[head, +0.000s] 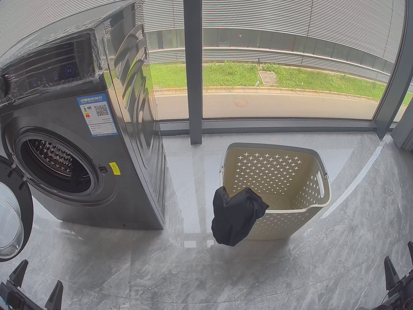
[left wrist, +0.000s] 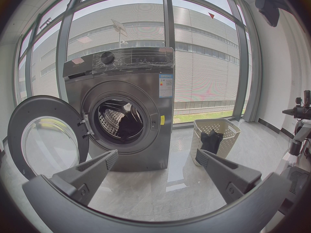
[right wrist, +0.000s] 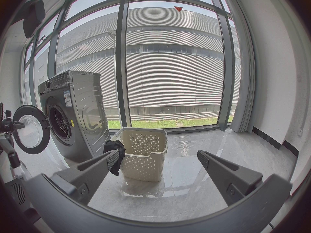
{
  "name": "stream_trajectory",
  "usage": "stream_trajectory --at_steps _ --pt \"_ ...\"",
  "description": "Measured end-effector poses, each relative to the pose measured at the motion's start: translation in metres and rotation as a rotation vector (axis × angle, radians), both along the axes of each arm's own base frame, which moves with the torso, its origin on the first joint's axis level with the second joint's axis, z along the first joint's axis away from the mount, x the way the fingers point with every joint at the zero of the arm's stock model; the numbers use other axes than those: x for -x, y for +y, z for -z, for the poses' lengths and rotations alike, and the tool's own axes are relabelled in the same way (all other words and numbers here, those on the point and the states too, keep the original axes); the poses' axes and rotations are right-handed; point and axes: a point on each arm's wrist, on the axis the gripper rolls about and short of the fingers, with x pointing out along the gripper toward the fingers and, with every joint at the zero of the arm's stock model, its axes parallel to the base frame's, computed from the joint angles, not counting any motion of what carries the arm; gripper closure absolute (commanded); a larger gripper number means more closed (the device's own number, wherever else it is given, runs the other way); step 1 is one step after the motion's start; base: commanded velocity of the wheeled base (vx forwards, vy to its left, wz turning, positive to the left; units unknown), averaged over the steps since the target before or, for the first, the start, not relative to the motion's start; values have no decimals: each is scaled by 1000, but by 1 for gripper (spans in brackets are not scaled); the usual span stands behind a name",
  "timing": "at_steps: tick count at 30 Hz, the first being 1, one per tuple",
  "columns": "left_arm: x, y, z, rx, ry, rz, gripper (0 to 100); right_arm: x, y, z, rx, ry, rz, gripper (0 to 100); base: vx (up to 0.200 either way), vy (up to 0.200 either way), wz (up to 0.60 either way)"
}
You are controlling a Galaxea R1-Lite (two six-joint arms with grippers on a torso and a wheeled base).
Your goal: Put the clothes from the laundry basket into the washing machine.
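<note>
A cream laundry basket [head: 297,203] stands on the floor by the window, with a black garment [head: 235,215] draped over its near left rim. The grey washing machine [head: 86,121] stands to its left, its round door [head: 10,214] swung open and the drum [head: 56,162] exposed. Something dark lies inside the drum [left wrist: 124,122] in the left wrist view. My left gripper [head: 36,283] is open at the bottom left, well short of the machine. My right gripper [head: 398,263] is open at the bottom right, away from the basket [right wrist: 142,152]. The black garment [right wrist: 115,154] hangs outside the basket wall.
A floor-to-ceiling window with a dark vertical frame post [head: 193,61] runs behind the basket and machine. Polished grey stone floor [head: 193,272] lies open between me and both objects. A white wall and curtain [right wrist: 246,81] stand on the right.
</note>
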Motion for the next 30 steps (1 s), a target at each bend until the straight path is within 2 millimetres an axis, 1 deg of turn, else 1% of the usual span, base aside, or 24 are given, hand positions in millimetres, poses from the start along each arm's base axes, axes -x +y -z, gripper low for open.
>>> stream_trajectory --at_steps 2,3,6,7,10,13,17,23,27,30 --pt "0 0 0 0 0 0 0 0 0 -2 -2 -14 -4 0 0 0 0" --pt "0 0 0 0 0 0 0 1 0 -6 -3 -32 -6 0 0 0 0" --pt "0 0 0 0 0 1 0 8 0 -25 -6 -100 -31 0 0 0 0" --pt "0 0 0 -1 0 1 0 11 1 -37 -6 -131 -62 0 0 0 0" --pt "0 0 0 0 -1 1 0 15 2 -55 -6 -144 -147 0 200 0 0" --pt "0 0 0 0 0 1 0 9 3 -70 -20 -108 -226 0 200 0 0" --pt "0 0 0 0 0 1 0 -11 5 -85 -60 -23 -333 0 0 0 0" --pt "0 0 0 1 0 1 0 -57 11 -101 -101 107 -454 0 0 0 0" --pt "0 0 0 3 0 0 0 -93 20 -104 -118 200 -520 0 0 0 0" --pt "0 0 0 4 0 0 0 -121 29 -102 -126 272 -559 0 0 0 0"
